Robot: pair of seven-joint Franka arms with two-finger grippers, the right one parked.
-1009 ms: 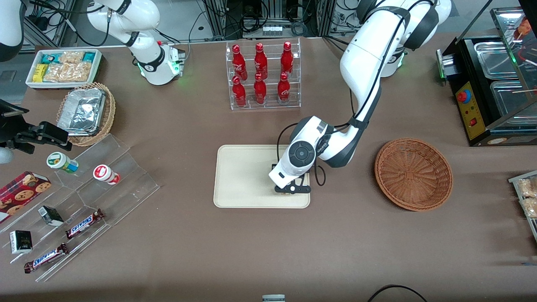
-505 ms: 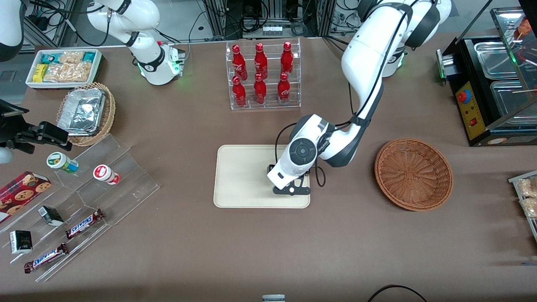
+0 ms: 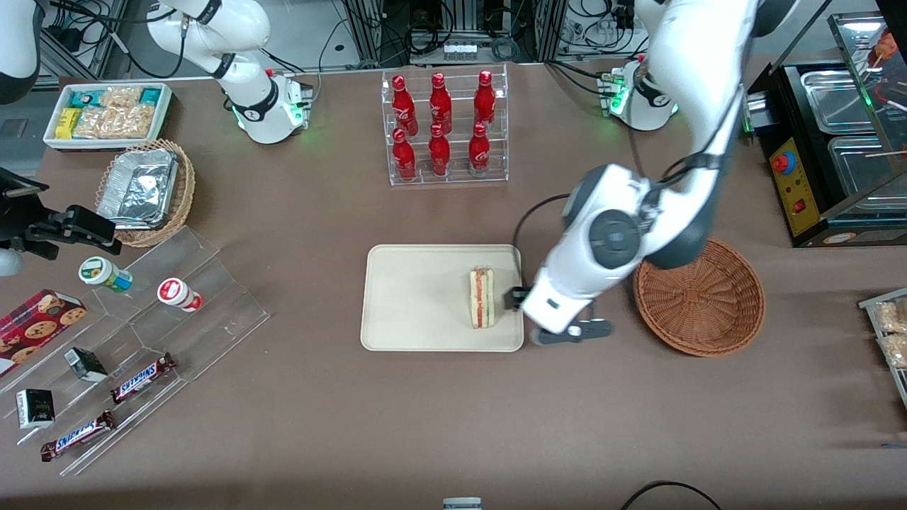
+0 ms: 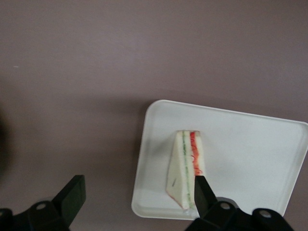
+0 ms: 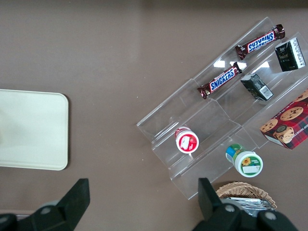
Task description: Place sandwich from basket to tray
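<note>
The sandwich (image 3: 482, 297), a cream wedge with red and green filling, lies on the cream-beige tray (image 3: 411, 297) near the tray's edge toward the working arm's end. It also shows in the left wrist view (image 4: 185, 173) on the tray (image 4: 240, 159). The left arm's gripper (image 3: 528, 315) is open and empty, raised above the table between the tray and the reddish-brown wicker basket (image 3: 698, 294), apart from the sandwich. In the wrist view the gripper (image 4: 137, 197) has its fingers spread wide. The basket holds nothing.
A clear rack of red bottles (image 3: 443, 127) stands farther from the front camera than the tray. A tan wicker basket with foil trays (image 3: 145, 191), a white snack bin (image 3: 106, 113) and clear stepped shelves with snacks (image 3: 127, 347) lie toward the parked arm's end. A black appliance (image 3: 829, 142) stands at the working arm's end.
The gripper was low over the tray, hiding the sandwich. It has let go, risen and moved off toward the basket, leaving the sandwich on the tray.
</note>
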